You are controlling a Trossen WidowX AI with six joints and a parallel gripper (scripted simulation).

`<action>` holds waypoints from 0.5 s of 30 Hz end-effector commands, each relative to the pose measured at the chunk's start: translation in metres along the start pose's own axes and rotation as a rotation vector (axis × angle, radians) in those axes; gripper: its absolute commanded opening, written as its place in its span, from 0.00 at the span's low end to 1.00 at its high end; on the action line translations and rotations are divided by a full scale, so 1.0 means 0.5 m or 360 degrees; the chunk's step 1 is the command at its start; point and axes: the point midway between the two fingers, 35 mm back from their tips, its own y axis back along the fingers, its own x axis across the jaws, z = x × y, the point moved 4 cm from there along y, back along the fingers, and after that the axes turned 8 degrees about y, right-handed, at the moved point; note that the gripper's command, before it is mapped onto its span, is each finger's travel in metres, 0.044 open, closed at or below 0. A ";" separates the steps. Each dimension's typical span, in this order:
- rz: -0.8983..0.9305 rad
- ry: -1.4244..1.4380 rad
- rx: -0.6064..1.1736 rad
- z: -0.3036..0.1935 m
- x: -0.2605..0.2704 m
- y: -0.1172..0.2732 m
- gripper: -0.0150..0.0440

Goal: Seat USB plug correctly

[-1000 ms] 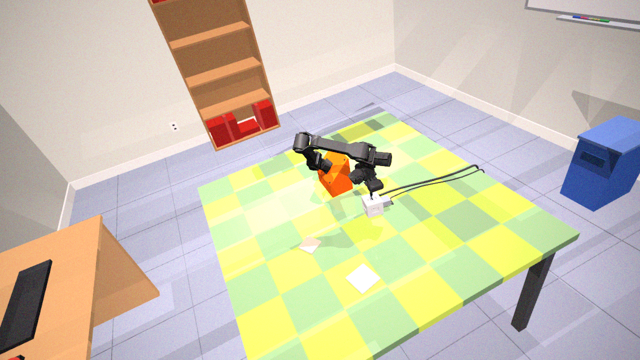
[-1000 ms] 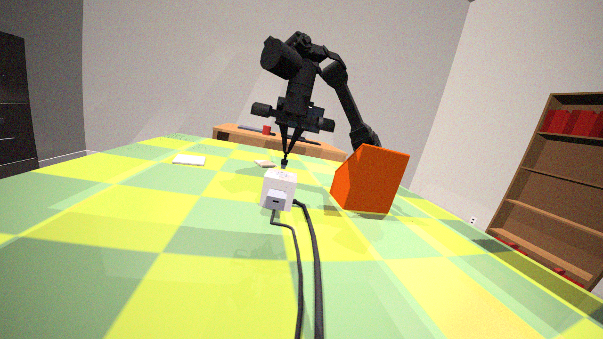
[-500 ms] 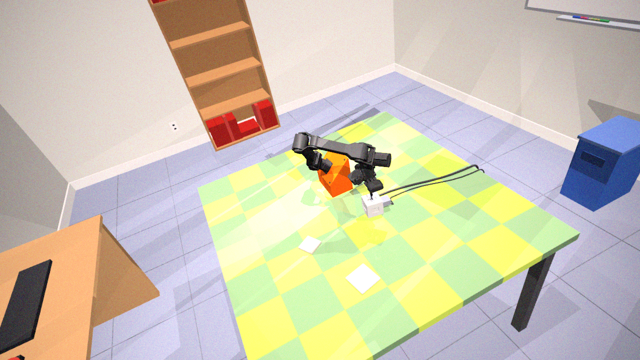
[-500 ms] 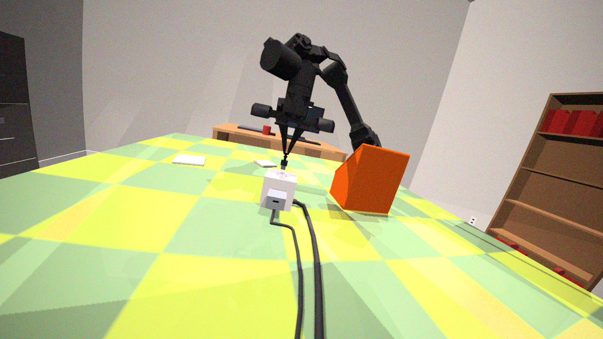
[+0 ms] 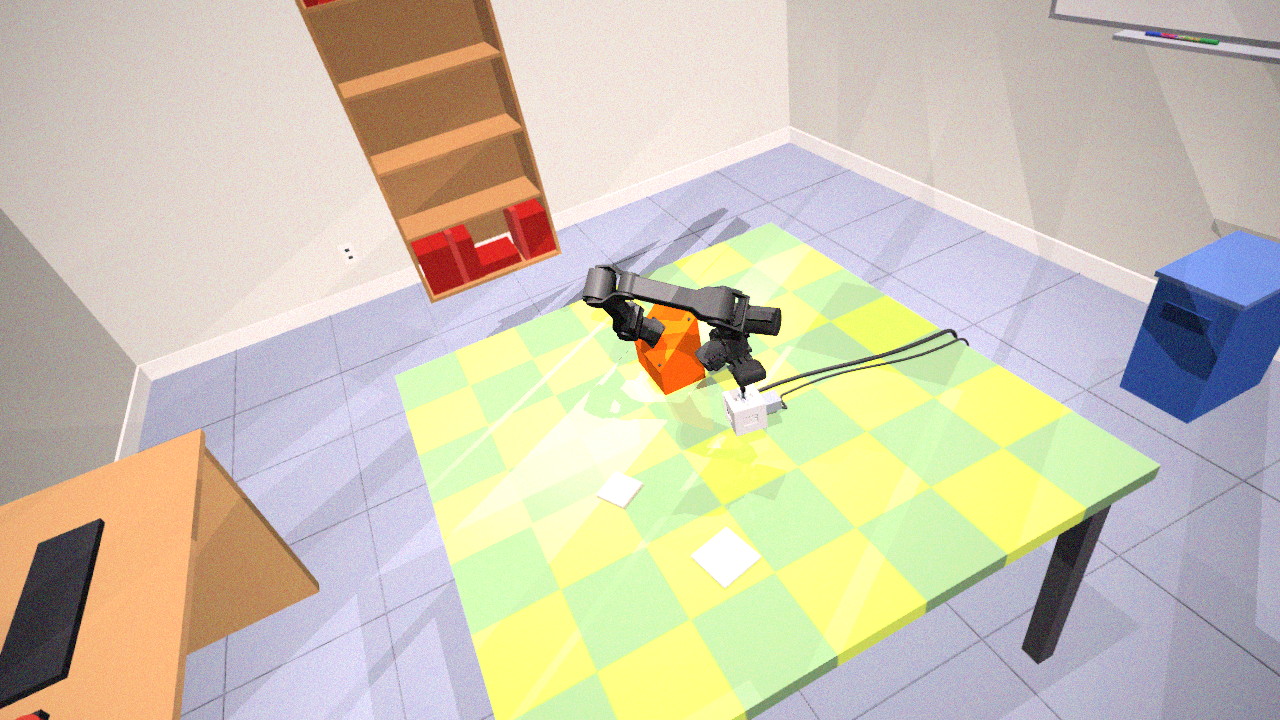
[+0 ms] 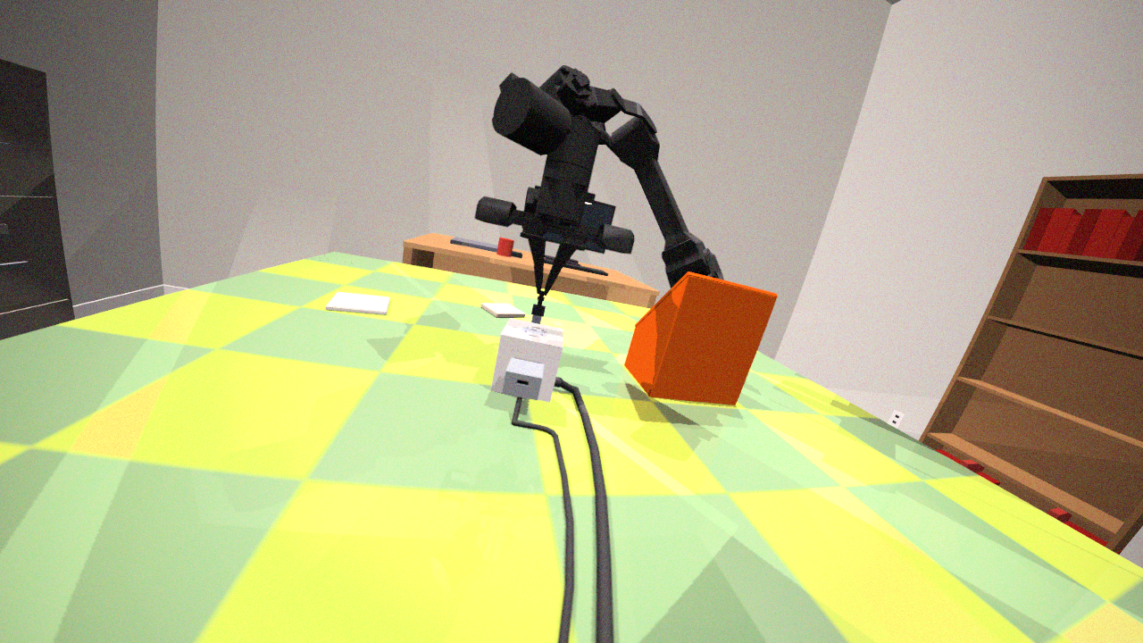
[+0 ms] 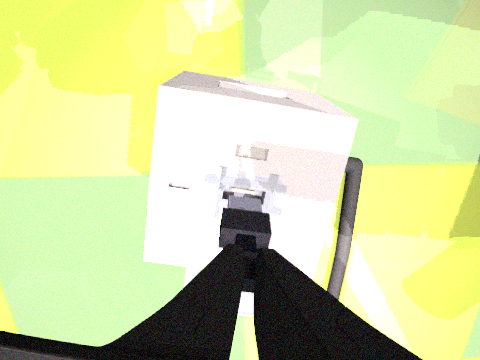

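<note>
The white power cube (image 5: 745, 419) (image 6: 528, 345) (image 7: 187, 140) stands upright on the checkered table. My gripper (image 5: 742, 386) (image 6: 541, 295) (image 7: 247, 261) is over the cube, pointing down, shut on the small black body of the USB plug (image 6: 538, 310) (image 7: 245, 222). The plug's grey metal end points down at the socket in the cube's top. In the exterior view a short length of metal shows between the black body and the cube. Whether its tip is inside the socket is hidden, and I cannot tell which way round it is.
A grey adapter (image 5: 773, 404) (image 6: 523, 379) is on the cube's side. A thick black cable (image 5: 859, 358) (image 6: 599, 512) (image 7: 347, 220) and a thinner one run off behind. An orange wedge block (image 5: 675, 367) (image 6: 707, 344) stands beside the cube. Two white flat pieces (image 5: 620, 489) (image 5: 725, 557) lie farther off.
</note>
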 end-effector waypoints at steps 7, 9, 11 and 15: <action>0.0003 -0.0005 0.0026 0.003 -0.001 0.000 0.25; 0.0003 -0.0006 0.0029 0.003 -0.001 -0.001 0.25; 0.0004 -0.0007 0.0032 0.003 -0.001 -0.001 0.25; 0.0005 -0.0009 0.0038 0.004 -0.002 -0.002 0.25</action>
